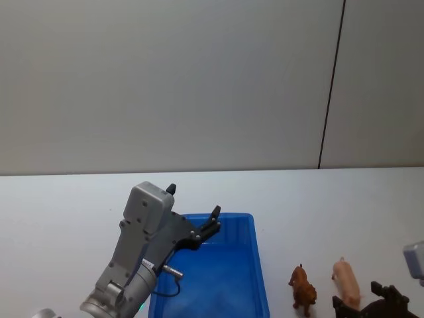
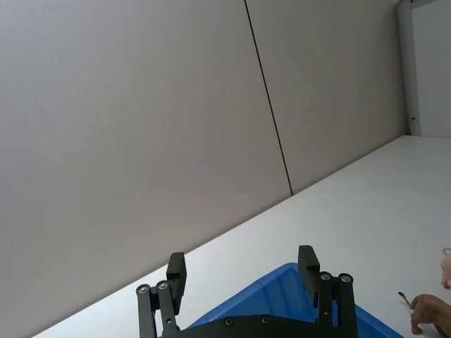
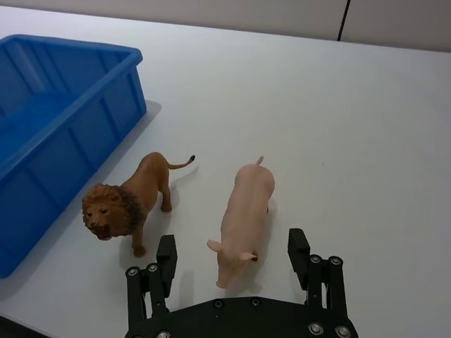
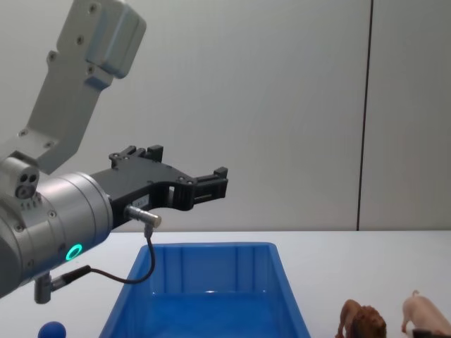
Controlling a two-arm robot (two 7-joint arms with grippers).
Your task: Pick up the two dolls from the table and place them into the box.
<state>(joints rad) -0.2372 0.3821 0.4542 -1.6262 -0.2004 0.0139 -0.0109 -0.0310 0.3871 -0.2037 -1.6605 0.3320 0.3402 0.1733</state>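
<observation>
Two dolls stand on the white table (image 1: 66,205) just right of the blue box (image 1: 260,265): a brown lion (image 1: 303,288) nearer the box and a pale pink pig (image 1: 347,281) beside it. My right gripper (image 3: 232,243) hovers open over the pig's (image 3: 246,208) head end, one finger on each side of it and not touching. The lion (image 3: 134,201) is just outside the finger on the box side. My left gripper (image 1: 193,200) is raised above the box's back left part, open and holding nothing. The box looks empty inside.
A small blue ball (image 4: 53,329) lies on the table left of the box (image 4: 211,248). A plain grey wall runs behind the table. Open tabletop stretches behind and to the right of the dolls.
</observation>
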